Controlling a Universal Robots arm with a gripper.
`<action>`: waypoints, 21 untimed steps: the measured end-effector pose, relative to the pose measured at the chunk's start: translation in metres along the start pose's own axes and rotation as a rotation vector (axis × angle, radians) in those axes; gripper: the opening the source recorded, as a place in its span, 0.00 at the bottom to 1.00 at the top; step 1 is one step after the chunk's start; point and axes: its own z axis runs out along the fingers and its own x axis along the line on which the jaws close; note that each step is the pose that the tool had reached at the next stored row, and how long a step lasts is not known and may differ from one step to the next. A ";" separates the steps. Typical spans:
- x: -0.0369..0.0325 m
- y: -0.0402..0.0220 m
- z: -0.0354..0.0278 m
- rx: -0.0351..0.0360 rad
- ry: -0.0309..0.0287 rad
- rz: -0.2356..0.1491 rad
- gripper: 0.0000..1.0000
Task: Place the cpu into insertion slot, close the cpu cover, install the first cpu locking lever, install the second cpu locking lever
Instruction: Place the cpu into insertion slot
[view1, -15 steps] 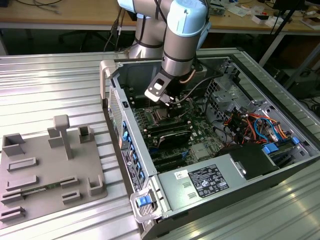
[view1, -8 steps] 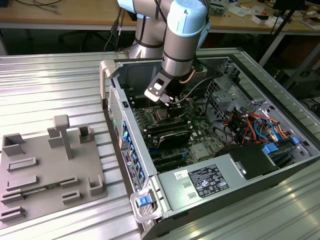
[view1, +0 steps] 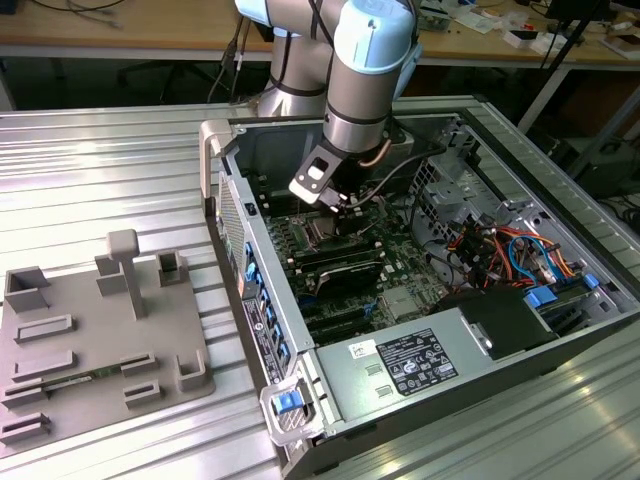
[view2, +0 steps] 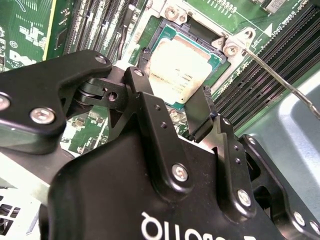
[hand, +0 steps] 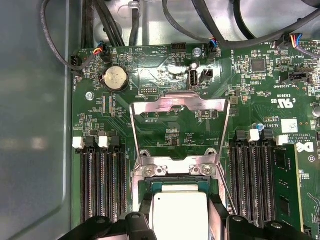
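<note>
The cpu (hand: 178, 216) lies silver top up in the insertion slot (hand: 175, 171), also seen as the cpu (view2: 181, 70) inside the dark socket frame (view2: 165, 34). My gripper (hand: 180, 201) holds it, partly shut, one black finger on each side of the chip. The fingers (view2: 142, 95) reach down from the gripper (view2: 170, 84). The cpu cover (hand: 180, 102) is swung open, away from the socket. A thin locking lever (view2: 280, 80) sticks out free beside the socket. In the exterior view the gripper (view1: 335, 205) is inside the computer case above the socket (view1: 320, 232).
Long black memory slots (hand: 102, 185) flank the socket on both sides. A coin battery (hand: 115, 78) and cables (hand: 115, 25) lie beyond the cover. The case wall (view1: 255, 270), power supply (view1: 410, 365) and wiring (view1: 500, 250) surround the board. A grey fixture plate (view1: 95, 340) sits on the exterior view's left.
</note>
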 end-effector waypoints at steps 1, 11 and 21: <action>0.0000 0.0000 0.0000 -0.0001 0.0003 -0.003 0.53; -0.0001 0.0007 0.0003 0.0000 0.0005 -0.008 0.53; 0.0000 0.0010 0.0005 0.0000 0.0005 -0.009 0.61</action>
